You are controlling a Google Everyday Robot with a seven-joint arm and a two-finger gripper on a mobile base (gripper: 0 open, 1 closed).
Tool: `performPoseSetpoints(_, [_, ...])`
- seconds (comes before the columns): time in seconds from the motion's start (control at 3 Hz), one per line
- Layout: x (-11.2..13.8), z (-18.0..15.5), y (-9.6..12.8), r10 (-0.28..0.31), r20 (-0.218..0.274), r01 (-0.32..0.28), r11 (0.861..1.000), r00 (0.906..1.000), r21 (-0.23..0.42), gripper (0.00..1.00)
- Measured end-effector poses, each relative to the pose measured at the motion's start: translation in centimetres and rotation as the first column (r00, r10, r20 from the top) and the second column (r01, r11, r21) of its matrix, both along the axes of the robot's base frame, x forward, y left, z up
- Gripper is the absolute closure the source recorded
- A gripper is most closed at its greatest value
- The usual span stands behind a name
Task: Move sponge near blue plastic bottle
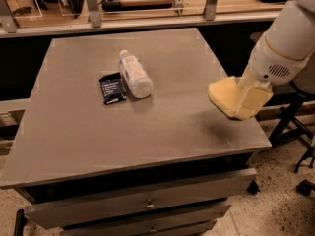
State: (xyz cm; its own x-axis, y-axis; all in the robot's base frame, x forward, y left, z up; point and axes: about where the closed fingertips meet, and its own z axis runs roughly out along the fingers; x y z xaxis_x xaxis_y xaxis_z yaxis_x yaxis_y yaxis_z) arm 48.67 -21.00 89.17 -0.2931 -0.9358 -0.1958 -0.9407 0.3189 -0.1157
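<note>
Progress looks to be near the midpoint: the pick-up part appears done and the carry is what remains. The sponge (pixel 222 93) hangs off the surface at the right side of the bench (pixel 98 132), over its right edge region, with a soft shadow on the top just below and to the left of it. The gripper (pixel 249 100) pinches the sponge from the right, its pale yellow fingers clamped on the foam's right end, so the grasp seems secure.

The blue plastic bottle (pixel 134 74) lies on its side left of the bench's centre, cap toward the far edge, touching or just beside a dark packet (pixel 112 88) on its left. Sponge and bottle are well apart, with open bench top between them.

What is left, by this reading, is to bring the sponge leftward, set it down on the bare patch right of the bottle, and let go without nudging the bottle, which could roll.
</note>
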Motion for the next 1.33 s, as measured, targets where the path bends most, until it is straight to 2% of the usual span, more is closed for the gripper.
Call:
performPoseSetpoints(0.33, [4.6, 3.1, 0.8, -0.028, 0.083, 0.026, 0.999, 0.9961, 0.022, 1.00])
performPoseSetpoints(0.67, [5.8, 3.0, 1.3, -0.026, 0.090, 0.024, 0.999, 0.9956, 0.022, 1.00])
performPoseSetpoints(1.0, [7.5, 4.1, 3.3, -0.021, 0.113, 0.017, 0.999, 0.9934, 0.042, 1.00])
performPoseSetpoints(1.33, [10.4, 4.6, 4.9, -0.025, 0.133, 0.019, 0.998, 0.9908, 0.052, 1.00])
